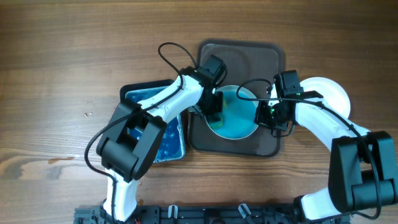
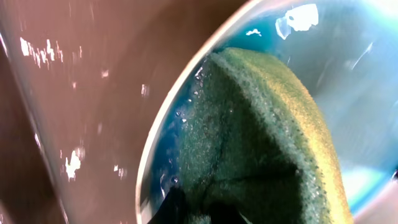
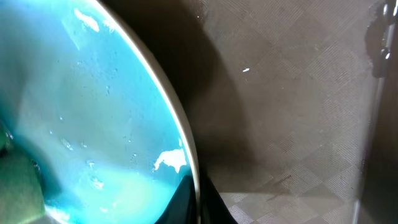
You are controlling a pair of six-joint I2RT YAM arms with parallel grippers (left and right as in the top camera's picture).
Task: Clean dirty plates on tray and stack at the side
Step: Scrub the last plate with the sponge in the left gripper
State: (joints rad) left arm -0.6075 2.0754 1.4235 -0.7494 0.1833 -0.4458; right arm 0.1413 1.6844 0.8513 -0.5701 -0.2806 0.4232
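Centre frame, brown tray (image 1: 242,53): I see left gripper (image 1: 213,111) clamping green sponge (image 2: 261,137) on blue-filmed plate (image 1: 239,118), right gripper (image 1: 268,115) pinching its rim.

Beneath me lies a brown wooden table (image 1: 56,56), its grain running side to side, evenly lit, with a few pale specks (image 1: 87,114) toward my left and an orange-brown streak (image 1: 59,160) near the front edge.

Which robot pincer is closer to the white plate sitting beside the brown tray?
Right. The right pincer is at the right rim of the blue-smeared plate, just beside the white plate. The left pincer is farther, on the blue-smeared plate's left side with the sponge.
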